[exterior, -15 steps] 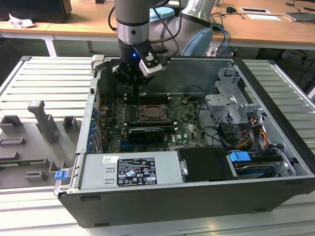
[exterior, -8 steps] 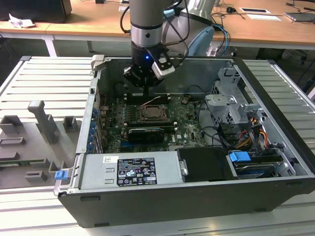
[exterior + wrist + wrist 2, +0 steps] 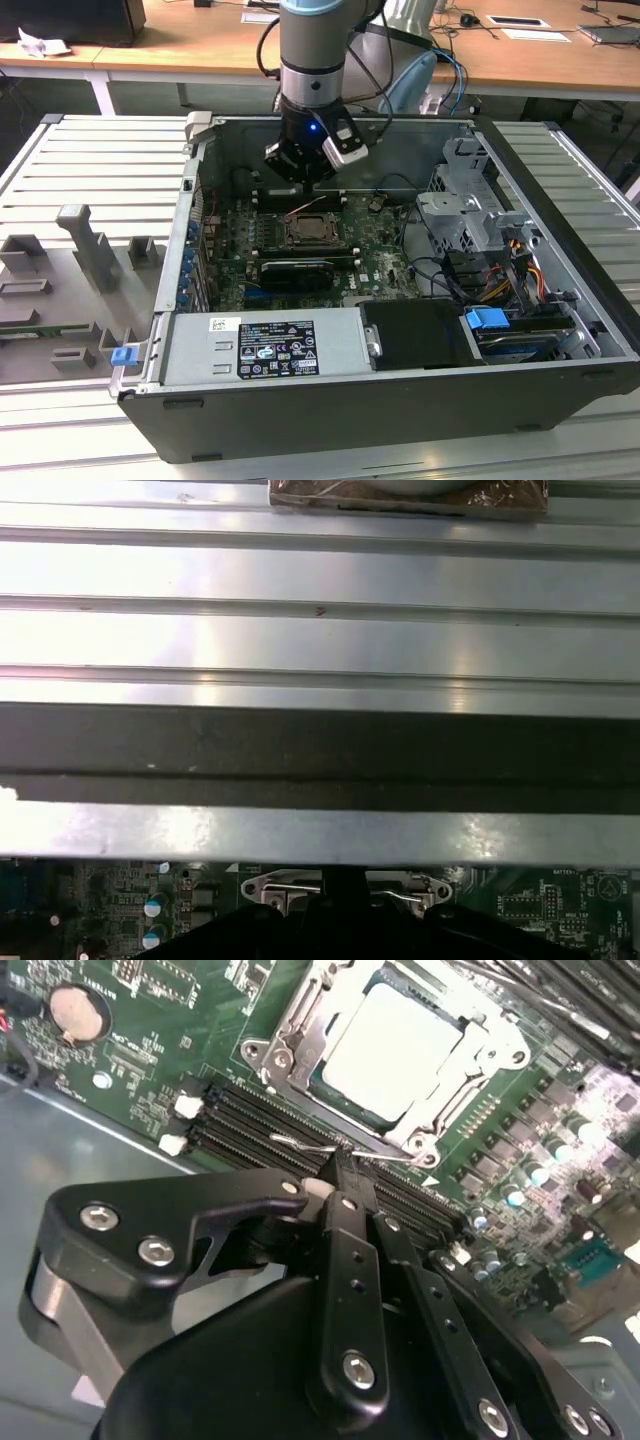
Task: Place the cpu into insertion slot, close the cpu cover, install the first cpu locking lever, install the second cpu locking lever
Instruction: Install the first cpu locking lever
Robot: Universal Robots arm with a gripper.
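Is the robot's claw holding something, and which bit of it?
The gripper seems shut on a thin wire locking lever beside the cpu cover, pinching its bent end.

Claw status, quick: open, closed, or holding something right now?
Claw: closed, tips together at a thin wire locking lever beside the cpu cover; whether it actually grips the lever cannot be told. The cpu sits under the cover.
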